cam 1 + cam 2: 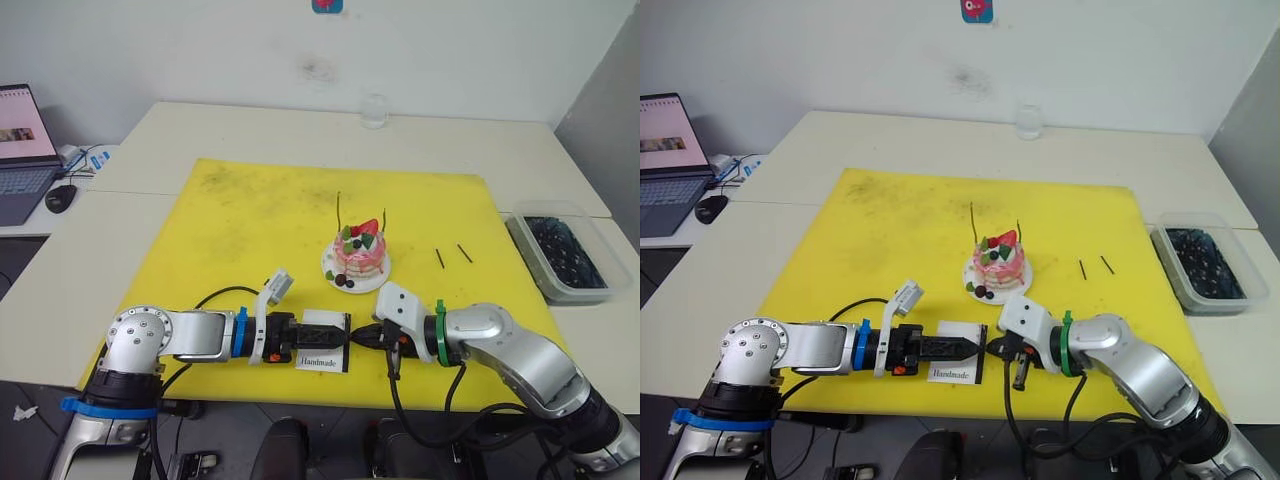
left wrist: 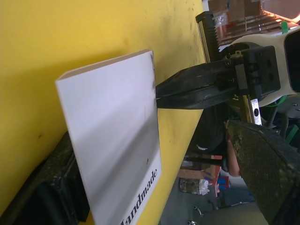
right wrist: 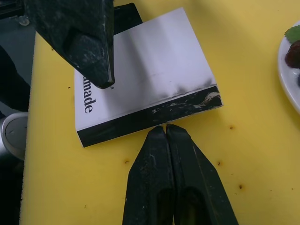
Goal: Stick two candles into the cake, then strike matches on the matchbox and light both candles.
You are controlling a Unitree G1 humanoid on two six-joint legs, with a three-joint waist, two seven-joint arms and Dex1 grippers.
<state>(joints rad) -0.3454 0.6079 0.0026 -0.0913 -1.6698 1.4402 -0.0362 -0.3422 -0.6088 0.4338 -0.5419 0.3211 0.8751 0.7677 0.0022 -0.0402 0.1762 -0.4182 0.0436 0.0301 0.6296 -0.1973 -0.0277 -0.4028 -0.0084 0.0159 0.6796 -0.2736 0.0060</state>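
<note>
At the near edge of the yellow mat [image 1: 260, 215] the matchbox [image 1: 322, 354] lies flat, the left gripper [image 1: 965, 345] closing on it. The right gripper [image 3: 167, 133] has its fingers pinched tight, tips at the black striking strip [image 3: 154, 115] — whether a match sits between them I cannot tell. A good strike likely needs the box pinned firmly and one quick drag along the strip. Both candles [image 1: 339, 212] stand in the cake [image 1: 359, 255] mid-mat; two matches [image 1: 452, 255] lie toward the right edge.
</note>
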